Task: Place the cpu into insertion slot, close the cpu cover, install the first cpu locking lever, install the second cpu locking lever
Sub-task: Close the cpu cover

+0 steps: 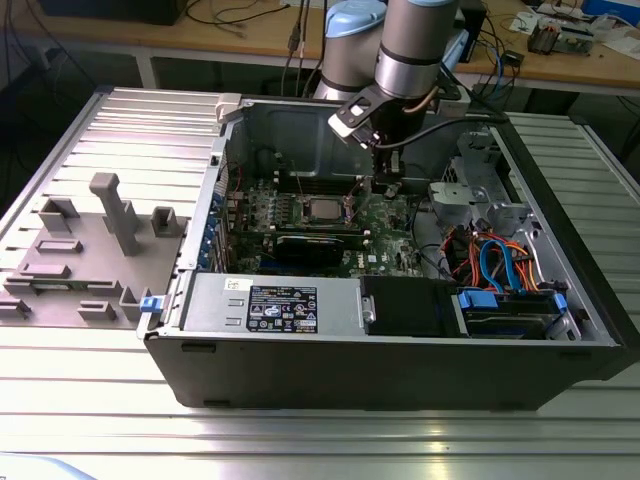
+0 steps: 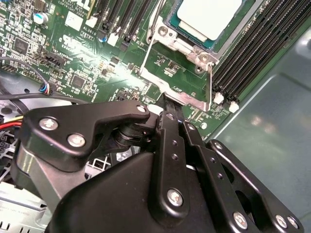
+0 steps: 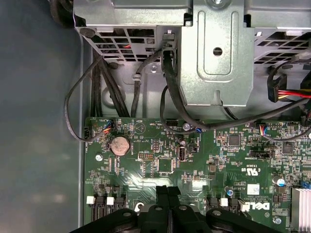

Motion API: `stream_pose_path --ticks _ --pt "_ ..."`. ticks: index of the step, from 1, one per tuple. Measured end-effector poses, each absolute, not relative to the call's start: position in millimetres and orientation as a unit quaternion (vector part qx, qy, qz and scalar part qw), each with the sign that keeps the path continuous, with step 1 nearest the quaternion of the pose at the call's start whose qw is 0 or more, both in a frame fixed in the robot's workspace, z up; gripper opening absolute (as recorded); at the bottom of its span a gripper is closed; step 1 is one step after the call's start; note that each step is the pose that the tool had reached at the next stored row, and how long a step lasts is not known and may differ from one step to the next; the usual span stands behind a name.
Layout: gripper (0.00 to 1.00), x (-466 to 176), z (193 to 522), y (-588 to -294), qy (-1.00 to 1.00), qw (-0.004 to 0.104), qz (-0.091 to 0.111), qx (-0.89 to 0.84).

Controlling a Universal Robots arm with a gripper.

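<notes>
Item 1, cpu (image 2: 209, 14): flat square chip with a dull silver top. I see it seated flat in the insertion slot (image 2: 181, 46) on the green circuit board (image 3: 160, 160), near the middle of the open computer case (image 1: 400, 370).

Item 2, cpu cover (image 2: 177, 94): thin silvery frame. It is swung up off the slot and not closed, and board shows through its window in the second wrist view. Its free edge lies on the gripper's side of the slot.

Item 3, gripper (image 2: 170, 104): black, with its fingers pressed together and nothing between them that I can see. The tips meet the cover's free edge. I cannot tell whether they bear on it or only touch it. In the exterior view the arm reaches down into the case from behind, just to the exterior view's right of the chip.

Item 4, memory slots (image 2: 252, 53): long, black and in rows, just beside the insertion slot.

Item 5, coin battery (image 3: 119, 144): round, on the board, near black cables (image 3: 170, 87) that run up to a metal drive cage (image 3: 216, 53).

Item 6, power supply (image 1: 280, 305): grey box with a label, along the case's near wall.

Item 7, grey fixture blocks (image 1: 115, 210): on the ribbed metal table (image 1: 100, 400), at the exterior view's left of the case.
</notes>
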State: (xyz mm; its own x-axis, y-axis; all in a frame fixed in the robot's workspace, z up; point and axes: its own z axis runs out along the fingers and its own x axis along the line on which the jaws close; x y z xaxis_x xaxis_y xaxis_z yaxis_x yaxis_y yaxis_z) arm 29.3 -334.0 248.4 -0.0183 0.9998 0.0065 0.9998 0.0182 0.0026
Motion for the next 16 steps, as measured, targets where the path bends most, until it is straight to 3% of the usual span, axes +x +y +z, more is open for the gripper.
stream_pose_path --ticks 16 --pt "0.11 23.9 248.4 -334.0 -0.714 0.001 -0.003 -0.701"
